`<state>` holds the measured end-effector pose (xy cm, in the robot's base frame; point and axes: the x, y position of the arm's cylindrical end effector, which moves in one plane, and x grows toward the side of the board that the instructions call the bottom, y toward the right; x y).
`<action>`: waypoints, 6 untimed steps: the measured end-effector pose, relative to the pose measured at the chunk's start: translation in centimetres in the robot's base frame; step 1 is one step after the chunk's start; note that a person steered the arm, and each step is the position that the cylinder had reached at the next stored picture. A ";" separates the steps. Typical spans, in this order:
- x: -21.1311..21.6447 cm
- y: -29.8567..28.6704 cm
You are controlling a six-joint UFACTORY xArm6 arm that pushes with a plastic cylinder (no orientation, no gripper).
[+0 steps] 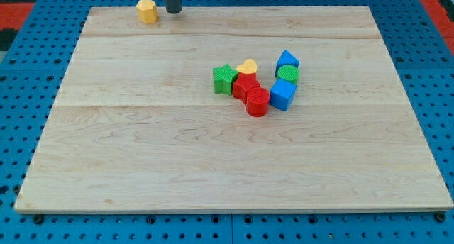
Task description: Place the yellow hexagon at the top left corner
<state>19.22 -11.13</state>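
Near the lower edge of the frame, only bare wooden worktop [213, 173]. Farther up, right of centre, a tight cluster well apart from the work: red cylinder [257, 101], blue cube [282, 94], red block [245, 85], green star-like block [225, 79], yellow heart [247, 67], green cylinder [288, 74] and a blue block [286, 59] of unclear shape. No need to go near any of these.

At the far edge, upper left of the frame, yellow hexagon [147, 10], close to the worktop's top rim but a little right of the corner itself. Just beside it on the right, my tip [173, 10], seemingly with a small gap between. No pincer on this rod, so nothing to report as spread or pressed together.

Likely best: push leftward slowly through the hexagon's middle, parallel to the rim, to avoid spinning it or sliding it off the edge. Short stroke; stop as it reaches the corner.
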 end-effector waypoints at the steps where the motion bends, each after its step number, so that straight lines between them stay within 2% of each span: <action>1: -0.1 -7.3; 2: 0.0 -14.7; 3: 0.0 -14.9; 4: 0.2 -19.2; 5: 0.4 -19.3; 6: 2.7 -17.8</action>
